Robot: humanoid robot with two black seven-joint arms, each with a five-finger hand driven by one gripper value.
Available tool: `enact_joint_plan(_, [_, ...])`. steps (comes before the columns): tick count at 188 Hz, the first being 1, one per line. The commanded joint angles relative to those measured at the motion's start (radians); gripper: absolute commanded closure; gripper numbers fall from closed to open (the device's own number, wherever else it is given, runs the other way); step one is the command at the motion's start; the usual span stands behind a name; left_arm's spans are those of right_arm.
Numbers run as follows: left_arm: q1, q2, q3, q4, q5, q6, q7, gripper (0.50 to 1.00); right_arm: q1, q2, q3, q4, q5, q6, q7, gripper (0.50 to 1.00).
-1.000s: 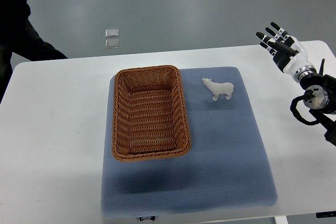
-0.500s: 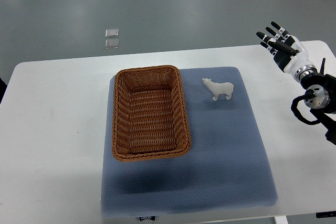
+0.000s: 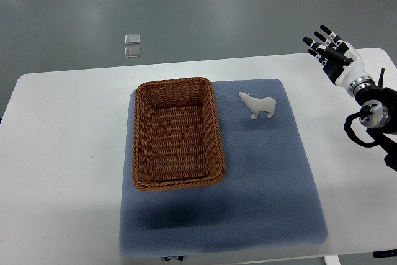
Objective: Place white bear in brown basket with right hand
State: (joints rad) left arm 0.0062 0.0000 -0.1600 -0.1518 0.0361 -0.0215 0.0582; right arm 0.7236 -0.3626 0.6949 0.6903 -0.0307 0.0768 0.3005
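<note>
Meanwhile, the right hand [image 3: 327, 49] hovers with fingers spread and empty at the table's [image 3: 62, 153] far right edge, well apart from the white bear [image 3: 259, 105] standing on the blue mat [image 3: 267, 178] just beside the brown basket [image 3: 177, 133]; a clumsy grasp risks toppling the small figure.

The robot's right hand [image 3: 330, 54], white with black-tipped fingers [image 3: 319, 34], is held at the far right, fingers spread and grasping nothing. Its black forearm enters from the right edge.
</note>
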Motion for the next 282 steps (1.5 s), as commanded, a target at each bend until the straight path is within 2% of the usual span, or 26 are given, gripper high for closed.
enact_joint_plan(1, [0.000, 0.000, 0.001, 0.000, -0.001, 0.000, 0.000, 0.500, 0.000, 0.001, -0.001, 0.000, 0.000, 0.001, 0.000, 0.576])
enact_joint_plan(49, [0.000, 0.000, 0.001, 0.000, -0.001, 0.000, 0.000, 0.500, -0.001, -0.002, -0.006, 0.002, -0.041, 0.003, -0.001, 0.576])
enact_joint_plan(82, [0.000, 0.000, -0.001, 0.000, -0.001, 0.000, 0.000, 0.500, 0.014, -0.004, -0.011, 0.014, -0.199, 0.006, 0.000, 0.579])
enact_joint_plan(100, [0.000, 0.000, -0.001, 0.000, -0.001, 0.000, 0.000, 0.500, 0.025, -0.007, -0.023, 0.018, -0.334, 0.015, -0.001, 0.579])
enact_joint_plan(143, [0.000, 0.000, -0.001, 0.000, -0.001, 0.000, 0.000, 0.500, 0.033, -0.018, -0.023, 0.028, -0.920, 0.080, 0.005, 0.579])
enact_joint_plan(173, [0.000, 0.000, 0.001, 0.000, 0.001, -0.001, 0.000, 0.500, 0.037, -0.024, -0.034, 0.090, -1.078, 0.124, 0.034, 0.581])
enact_joint_plan(193, [0.000, 0.000, -0.001, 0.000, -0.001, 0.000, 0.000, 0.500, 0.057, -0.030, -0.077, 0.120, -1.193, 0.129, 0.038, 0.581])
enact_joint_plan(240, [0.000, 0.000, -0.001, 0.000, -0.001, 0.000, 0.000, 0.500, 0.077, -0.033, -0.153, 0.138, -1.307, 0.129, 0.038, 0.581])
enact_joint_plan(282, [0.000, 0.000, 0.001, 0.000, -0.001, 0.000, 0.000, 0.500, 0.088, -0.032, -0.178, 0.137, -1.374, 0.097, 0.025, 0.593])
